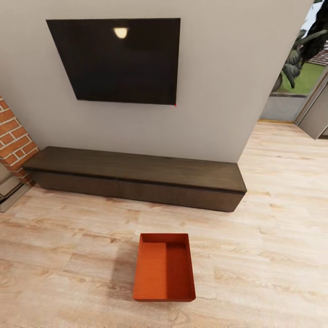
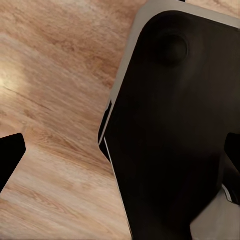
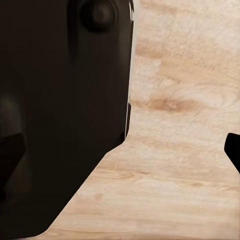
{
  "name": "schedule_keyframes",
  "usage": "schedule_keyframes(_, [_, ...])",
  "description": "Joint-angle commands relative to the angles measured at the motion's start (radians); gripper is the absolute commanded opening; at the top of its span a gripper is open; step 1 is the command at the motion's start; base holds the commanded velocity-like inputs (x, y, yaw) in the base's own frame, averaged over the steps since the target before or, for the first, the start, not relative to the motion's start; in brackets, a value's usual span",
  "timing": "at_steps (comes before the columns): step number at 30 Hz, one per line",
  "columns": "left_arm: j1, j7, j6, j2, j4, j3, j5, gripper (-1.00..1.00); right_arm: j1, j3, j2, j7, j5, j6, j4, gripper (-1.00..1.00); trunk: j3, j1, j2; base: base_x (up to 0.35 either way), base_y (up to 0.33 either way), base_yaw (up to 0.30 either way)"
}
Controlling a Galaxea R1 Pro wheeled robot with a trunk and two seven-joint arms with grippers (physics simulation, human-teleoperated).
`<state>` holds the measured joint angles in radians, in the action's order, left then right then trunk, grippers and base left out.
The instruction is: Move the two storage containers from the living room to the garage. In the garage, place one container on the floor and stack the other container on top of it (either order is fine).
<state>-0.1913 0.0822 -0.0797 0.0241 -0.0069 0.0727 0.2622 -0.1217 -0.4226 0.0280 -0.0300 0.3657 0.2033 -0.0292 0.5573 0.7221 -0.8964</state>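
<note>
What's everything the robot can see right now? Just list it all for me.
storage container: one, orange-red, open top, on the wood floor in front of the bench
bench: one, dark brown, long and low, against the wall
TV: one, black, on the wall above the bench
brick fireplace: one, red, at the bench's left end
wall: one, off-white, behind the bench
plants: green, outdoors past the wall's right edge
floor: light wood planks
robot body: dark panel, seen in both wrist views over the planks
</note>
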Motion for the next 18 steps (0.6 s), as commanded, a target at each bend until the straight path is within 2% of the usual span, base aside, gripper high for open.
schedule_keyframes(1, [0.000, 0.001, -0.003, 0.000, 0.001, 0.007, 0.000, 1.00, -0.001, -0.008, 0.000, -0.001, 0.007, 0.005, -0.003, 1.00, 0.002, 0.000, -0.001, 0.000, 0.000, 0.000])
schedule_keyframes(18, [0.000, 0.001, -0.003, 0.000, 0.001, 0.007, 0.000, 1.00, -0.001, -0.008, 0.000, -0.001, 0.007, 0.005, -0.003, 1.00, 0.030, 0.000, -0.001, 0.000, 0.000, 0.000])
